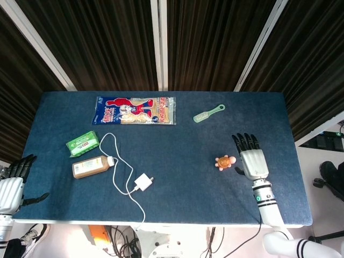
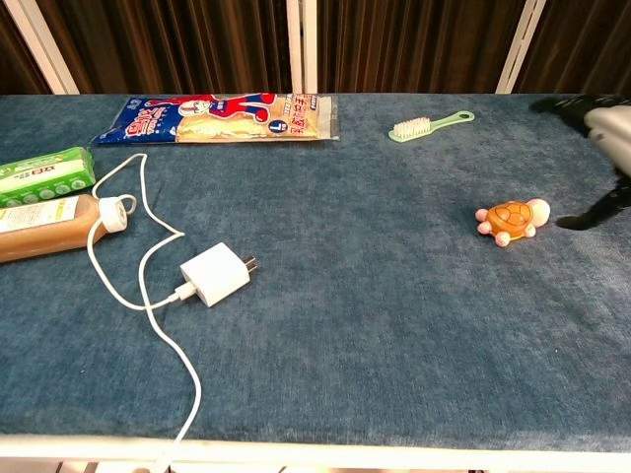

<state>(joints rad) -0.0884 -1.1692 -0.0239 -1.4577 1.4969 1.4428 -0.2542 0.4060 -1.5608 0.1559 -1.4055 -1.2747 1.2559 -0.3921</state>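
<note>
Bare blue cloth fills the middle of the table (image 1: 177, 156), from the frame's centre down to the bottom edge, giving a hand open passage there. At centre right, the toy turtle (image 1: 226, 162) sits just beside the spread fingers of the right hand (image 1: 252, 161), apart from them. The green brush (image 1: 208, 113) lies near the upper right. The left side is crowded: snack bag (image 1: 134, 110) at top, green pack (image 1: 82, 143), bottle (image 1: 93, 166), and the white charger (image 1: 143, 182) with its looping cable (image 1: 115, 156). The left hand (image 1: 12, 185) hangs open off the lower left edge.
</note>
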